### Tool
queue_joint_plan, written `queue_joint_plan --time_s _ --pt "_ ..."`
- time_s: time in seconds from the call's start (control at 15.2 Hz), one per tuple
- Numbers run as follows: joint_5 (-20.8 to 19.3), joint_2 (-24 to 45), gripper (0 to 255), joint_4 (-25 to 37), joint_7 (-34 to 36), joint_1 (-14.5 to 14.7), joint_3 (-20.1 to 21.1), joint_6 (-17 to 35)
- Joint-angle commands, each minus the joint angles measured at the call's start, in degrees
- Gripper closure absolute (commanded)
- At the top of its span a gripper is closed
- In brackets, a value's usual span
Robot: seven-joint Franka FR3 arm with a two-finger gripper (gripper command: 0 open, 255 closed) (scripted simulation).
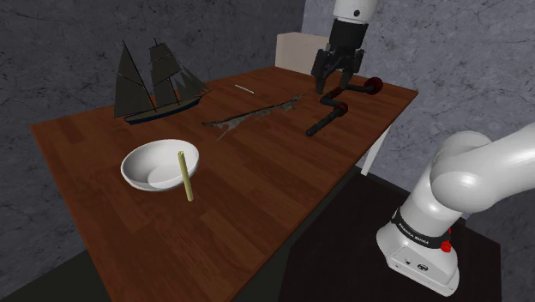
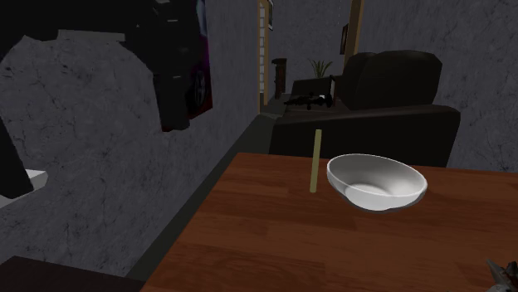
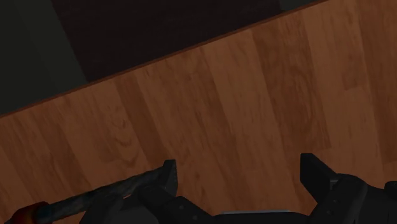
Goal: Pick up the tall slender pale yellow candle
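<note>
A thin pale yellow candle (image 1: 184, 176) stands upright on the wooden table (image 1: 257, 197), just in front of a white bowl (image 1: 159, 163). In the second exterior view the candle (image 2: 315, 160) stands left of the bowl (image 2: 378, 182). My gripper (image 1: 334, 86) hangs open above the far right part of the table in the shoulder view, well away from the candle. In the wrist view the gripper (image 3: 242, 178) is open over bare wood, with nothing between its fingers (image 3: 316, 175).
A black crank-like tool with red ends (image 1: 339, 107) lies under the gripper; its grey shaft (image 3: 95, 200) shows beside one finger. A model sailing ship (image 1: 154, 81), a long ragged dark piece (image 1: 253, 116), a small pale stick (image 1: 246, 88) and a box (image 1: 300, 51) occupy the back.
</note>
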Motion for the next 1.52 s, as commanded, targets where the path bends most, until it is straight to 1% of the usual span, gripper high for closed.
queue_joint_plan --time_s 0.0,0.4,0.79,1.12,1.45 --pt "1.4 2.0 0 0.7 3.0 0.6 2.3 1.1" --pt "4.6 9.4 0 4.4 12.1 2.1 9.5 4.5" --pt "5.5 19.0 0 10.7 21.5 2.9 16.3 7.6" --pt "3.8 28.6 0 17.9 29.8 3.3 21.7 9.5" --pt "-0.6 39.8 0 27.0 38.8 4.7 26.2 10.2"
